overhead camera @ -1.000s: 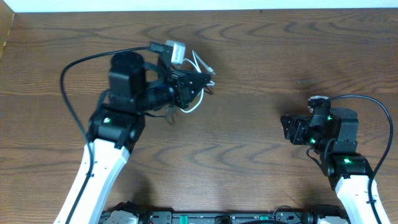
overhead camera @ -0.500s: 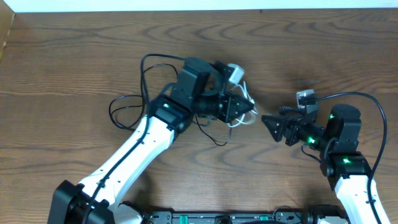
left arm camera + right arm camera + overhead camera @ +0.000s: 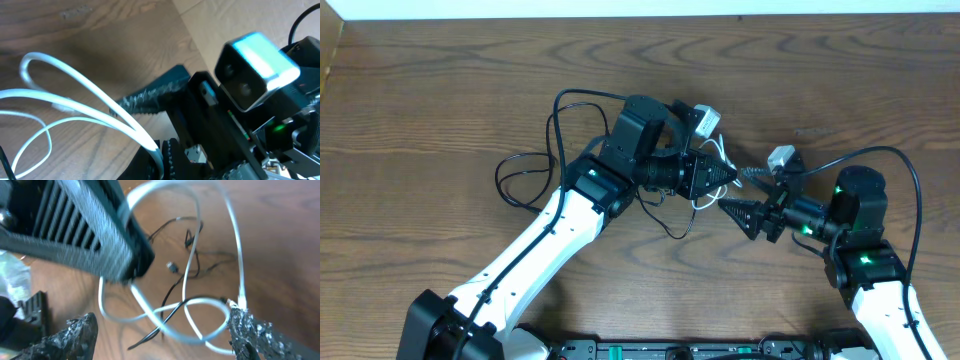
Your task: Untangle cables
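1. The left gripper [image 3: 722,176] is reaching in over the middle of the brown wood-grain desk [image 3: 440,80]. Its ribbed black fingers [image 3: 167,157] are pinched together on the white cable [image 3: 32,55].
2. The white cable is thin, smooth and round. It hangs out of that pinch in a few loose, springy loops that cross over each other well above the desk.
3. The black cable [image 3: 176,287] is even thinner, basically a wiry thread. It lies on the desk under the white loops, and in the right wrist view one strand runs up through them. I can't tell whether the two are actually knotted.
4. The right gripper [image 3: 162,320] faces the left one, very close, almost tip to tip. Its fingers [image 3: 75,335] have a rough, gritty grey texture and are spread wide apart, with the white loops between them.
5. One white strand ends right at the tip of one right finger, but it's too blurry to say whether it's touching.
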Available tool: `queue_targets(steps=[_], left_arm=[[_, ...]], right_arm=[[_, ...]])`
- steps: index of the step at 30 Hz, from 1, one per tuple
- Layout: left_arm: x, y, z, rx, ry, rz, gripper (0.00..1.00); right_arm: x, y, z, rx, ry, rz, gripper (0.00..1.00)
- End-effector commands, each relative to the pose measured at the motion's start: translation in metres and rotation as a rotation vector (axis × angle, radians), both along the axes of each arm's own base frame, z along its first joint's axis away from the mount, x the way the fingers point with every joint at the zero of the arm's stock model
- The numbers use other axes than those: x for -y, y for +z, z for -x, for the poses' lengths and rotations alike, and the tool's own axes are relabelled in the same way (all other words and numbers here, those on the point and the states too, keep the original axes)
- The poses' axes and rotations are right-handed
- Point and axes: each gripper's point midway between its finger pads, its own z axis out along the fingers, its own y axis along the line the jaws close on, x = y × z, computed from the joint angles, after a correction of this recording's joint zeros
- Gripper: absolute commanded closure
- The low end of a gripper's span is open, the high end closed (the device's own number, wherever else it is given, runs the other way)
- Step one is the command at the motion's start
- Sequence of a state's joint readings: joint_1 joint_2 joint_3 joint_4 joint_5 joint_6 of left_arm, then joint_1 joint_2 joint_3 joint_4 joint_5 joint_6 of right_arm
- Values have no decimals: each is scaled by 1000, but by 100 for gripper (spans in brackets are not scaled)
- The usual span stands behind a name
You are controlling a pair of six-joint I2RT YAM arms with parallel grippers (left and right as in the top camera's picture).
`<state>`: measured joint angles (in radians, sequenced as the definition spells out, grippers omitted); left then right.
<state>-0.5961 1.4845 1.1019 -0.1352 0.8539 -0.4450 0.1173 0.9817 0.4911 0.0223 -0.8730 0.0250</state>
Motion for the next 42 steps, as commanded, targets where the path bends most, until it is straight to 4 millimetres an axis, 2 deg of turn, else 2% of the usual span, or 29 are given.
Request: queue_targets(steps=[1,4,8,10,11,13,14,16,18,20,21,23,27,30,38,42], left_arm=[[2,9,4,-27,-16,29,92],[5,17,11,-39,-59,68,92],[9,29,21,-32,-135,127,92],[9,30,22,-34,-140,129,92],[9,30,22,-34,-140,129,92],[9,29,22,-32,-140,127,92],[9,28,22,-26,-142,125,92],[8,26,22,7,-153,117,92],[3,15,17,16,-122,70,92],[-6,-1,8,7,-56,-8,92],[-17,-17,0,10,-7,-84,92],[-34,-37,-8,1,62,-192,92],[-70,-63,-20,-47,167,-334,92],[-88,-69,-27,-81,212,-364,92],[-127,-73,-48,-132,325,-376,92],[-146,-73,-59,-126,374,-378,92]], right_arm=[[-2,7,-4,64,6,11,21],[-2,10,-8,84,6,8,25],[-3,4,-10,63,6,10,37],[-3,0,-11,50,6,12,46],[-3,-1,-11,46,6,12,58],[-1,-3,-14,42,-10,21,97],[2,-6,-17,36,-34,34,99],[13,-17,-26,11,-121,84,99],[37,-39,-37,-73,-289,171,99],[64,-61,-42,-164,-450,252,99],[82,-75,-41,-216,-550,313,99],[104,-90,-36,-279,-661,388,99],[118,-98,-31,-325,-736,423,99],[122,-98,-32,-342,-763,407,99],[128,-102,-28,-393,-806,381,99],[143,-107,-24,-440,-909,388,99]])
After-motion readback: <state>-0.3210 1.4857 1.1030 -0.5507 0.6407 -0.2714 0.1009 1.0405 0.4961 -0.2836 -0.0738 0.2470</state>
